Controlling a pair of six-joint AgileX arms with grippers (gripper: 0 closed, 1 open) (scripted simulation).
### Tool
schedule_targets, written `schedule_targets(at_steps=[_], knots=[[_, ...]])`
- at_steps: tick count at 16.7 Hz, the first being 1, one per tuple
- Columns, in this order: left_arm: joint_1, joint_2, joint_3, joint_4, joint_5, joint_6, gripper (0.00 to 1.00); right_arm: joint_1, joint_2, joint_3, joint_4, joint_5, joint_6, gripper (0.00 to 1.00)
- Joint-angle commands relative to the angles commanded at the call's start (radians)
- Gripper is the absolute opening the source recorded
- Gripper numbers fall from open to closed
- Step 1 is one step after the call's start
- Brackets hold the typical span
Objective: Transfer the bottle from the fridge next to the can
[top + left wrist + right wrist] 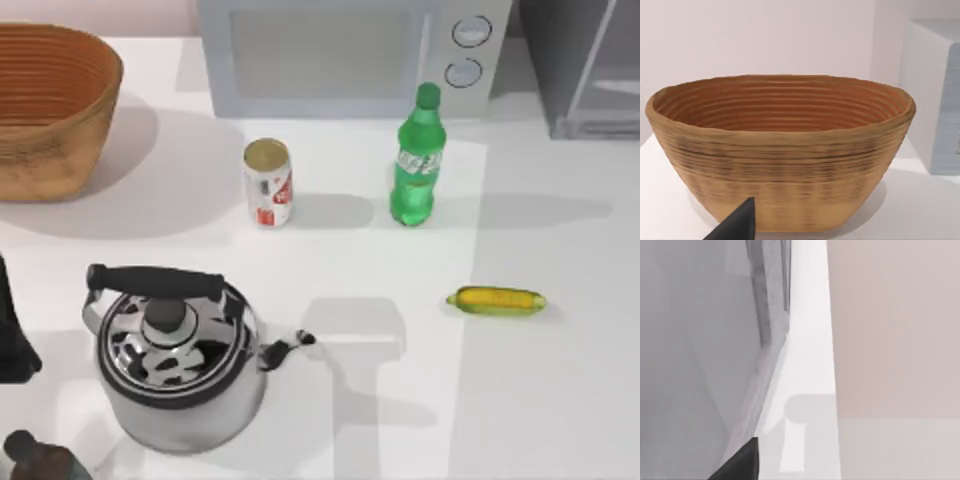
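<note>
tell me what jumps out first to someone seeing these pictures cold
The shiny steel kettle with its black handle, at the table's front left. Behind it, the green bottle stands upright on the table right of the white can, apart from it, in front of the microwave. A woven basket sits back left.

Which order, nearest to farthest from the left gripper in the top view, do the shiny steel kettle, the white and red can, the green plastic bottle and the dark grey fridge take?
1. Shiny steel kettle, front left, beside the left gripper at the table's left edge.
2. White and red can, middle.
3. Green plastic bottle, right of the can.
4. Dark grey fridge, back right corner.
</note>
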Motion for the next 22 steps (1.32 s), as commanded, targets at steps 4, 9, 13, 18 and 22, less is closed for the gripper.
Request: schedule_targets(at_steps=[4, 9, 13, 18, 22], knots=[[0.0, 0.0, 0.0, 0.0, 0.0, 0.0, 1.0, 0.188, -0.034, -0.055, 0.071, 0.154, 0.132, 1.0], [0.0, 0.0, 0.0, 0.0, 0.0, 0.0, 1.0, 0.59, -0.106, -0.165, 0.194, 0.438, 0.369, 1.0], [0.0, 0.0, 0.0, 0.0, 0.0, 0.0, 1.0, 0.82, -0.169, -0.247, 0.282, 0.634, 0.535, 1.0], [0.0, 0.0, 0.0, 0.0, 0.0, 0.0, 1.0, 0.884, -0.194, -0.277, 0.314, 0.696, 0.592, 1.0], [0.0, 0.0, 0.0, 0.0, 0.0, 0.0, 1.0, 0.868, -0.175, -0.265, 0.308, 0.702, 0.586, 1.0]])
